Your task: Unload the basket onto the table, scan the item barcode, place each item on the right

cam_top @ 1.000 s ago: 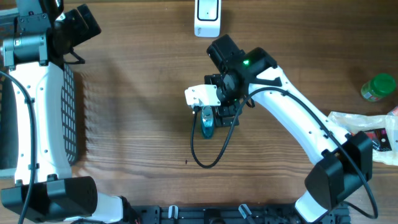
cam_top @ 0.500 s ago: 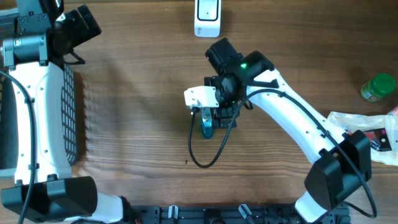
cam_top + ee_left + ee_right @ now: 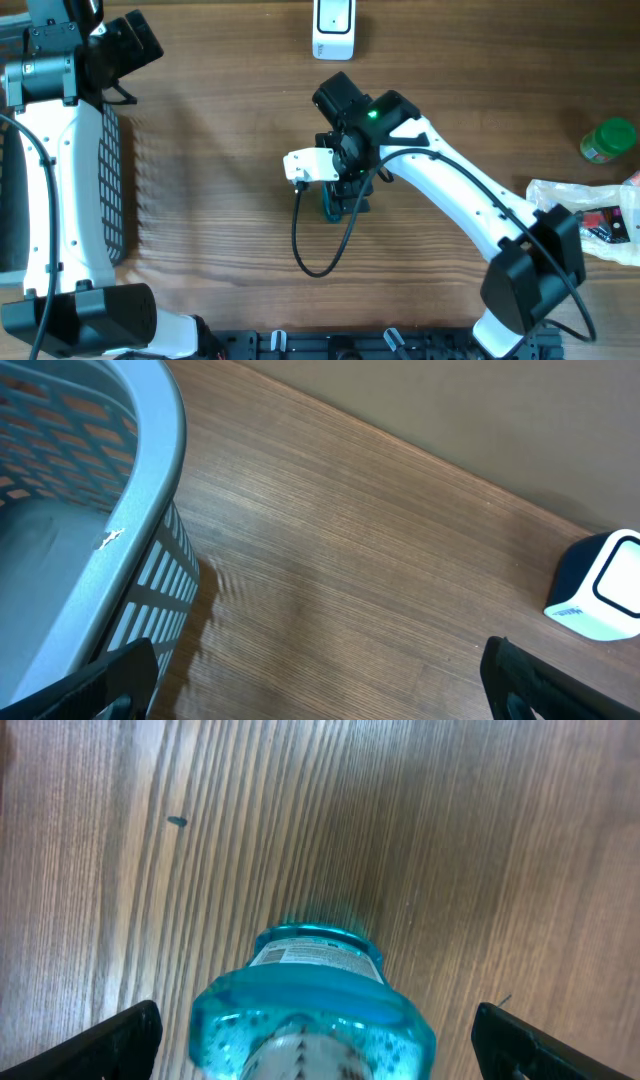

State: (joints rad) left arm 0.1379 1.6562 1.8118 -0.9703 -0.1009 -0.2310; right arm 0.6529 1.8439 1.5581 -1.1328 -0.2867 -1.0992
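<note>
You are seeing the right gripper (image 3: 315, 1040) sitting further left than a second ago. At far left, the left gripper (image 3: 315, 670) is hovering beside the grey basket (image 3: 90, 510), jaws standing fully apart, holding nothing. The white scanner (image 3: 333, 25) is resting at the far edge of the wooden table (image 3: 220, 200). The right gripper is straddling the blue bottle (image 3: 315, 985) mid-table, jaws fully apart, fingers clear of its sides.

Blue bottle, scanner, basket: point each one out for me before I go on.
blue bottle (image 3: 305, 1010), right wrist view, on its translucent body.
scanner (image 3: 333, 28), overhead view, on its white housing.
basket (image 3: 130, 510), left wrist view, on its rim.
</note>
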